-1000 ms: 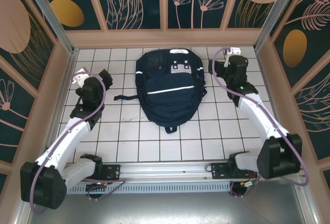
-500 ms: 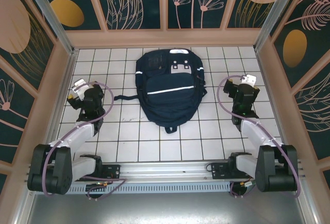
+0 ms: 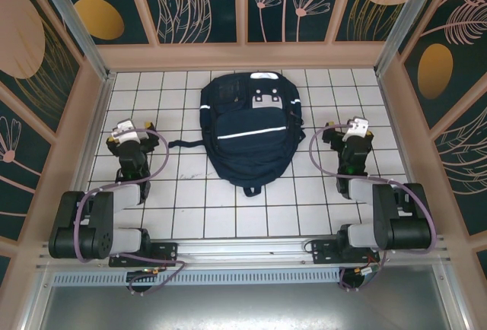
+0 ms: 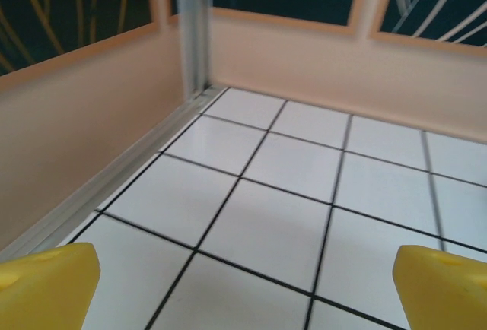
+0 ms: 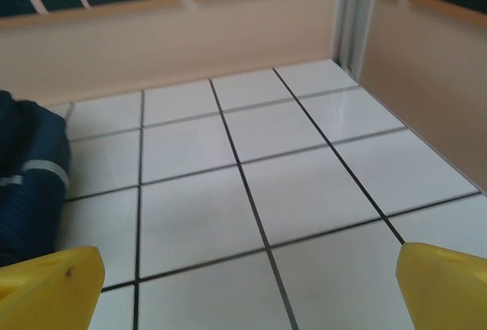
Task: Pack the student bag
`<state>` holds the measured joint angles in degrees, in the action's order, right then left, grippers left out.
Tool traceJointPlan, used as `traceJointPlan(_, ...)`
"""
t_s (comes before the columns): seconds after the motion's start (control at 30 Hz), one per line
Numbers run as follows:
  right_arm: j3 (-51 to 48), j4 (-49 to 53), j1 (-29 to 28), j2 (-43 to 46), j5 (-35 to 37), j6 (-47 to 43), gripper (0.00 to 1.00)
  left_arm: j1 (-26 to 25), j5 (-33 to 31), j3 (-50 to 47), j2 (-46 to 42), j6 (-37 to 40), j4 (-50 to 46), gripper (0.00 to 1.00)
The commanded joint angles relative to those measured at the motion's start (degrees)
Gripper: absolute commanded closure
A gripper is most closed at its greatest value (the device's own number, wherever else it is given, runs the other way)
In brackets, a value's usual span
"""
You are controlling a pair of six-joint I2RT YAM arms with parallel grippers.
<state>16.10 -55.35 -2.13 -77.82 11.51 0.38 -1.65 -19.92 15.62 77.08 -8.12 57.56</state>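
Observation:
The student bag [image 3: 251, 128], a large dark navy backpack with white stripes, lies flat on the white tiled floor at the middle back, front pocket up. Its side shows at the left edge of the right wrist view [image 5: 27, 185]. My left gripper [image 3: 129, 134] sits folded back to the left of the bag, well apart from it. Its yellow fingertips [image 4: 46, 288] stand wide open over bare tiles. My right gripper [image 3: 346, 136] sits to the right of the bag, also apart, open [image 5: 247, 288] with nothing between its fingers.
Peach walls with dark flower panels close in the tiled floor [image 3: 228, 208] on three sides. Aluminium corner posts [image 4: 190, 33] [image 5: 356, 18] stand in the back corners. A dark strap [image 3: 183, 144] trails left from the bag. The arms' base rail [image 3: 243, 254] runs along the near edge.
Both arms have drawn back from beside the bag's upper half toward their bases and folded up. The grippers stayed open. The bag has not moved.

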Motion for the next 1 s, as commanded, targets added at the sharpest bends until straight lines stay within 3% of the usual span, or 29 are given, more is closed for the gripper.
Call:
traceJointPlan(0.0, -3.8, -12.1, 0.3, -2.4, -4.8, -1.3, 0.01, 0.4, 6.3, -3.0, 2.3, 2.4, 10.7, 0.02)
traceJointPlan(0.2, -6.8, -22.9, 0.5, -8.6, -5.8, -1.5, 0.01, 0.3, 6.4, -6.8, 7.1, 2.5, 22.0, 0.01)
traceJointPlan(0.47, -4.0, -18.4, 1.6, -10.4, -4.1, 1.0, 0.01, 0.3, 5.8, -2.8, 10.0, 2.5, 16.6, 0.01)
traceJointPlan(0.97, -3.6, -17.8, 2.7, -10.4, -5.0, 1.6, 0.01, 0.3, 7.9, -2.4, 10.2, 3.0, 16.2, 0.01)
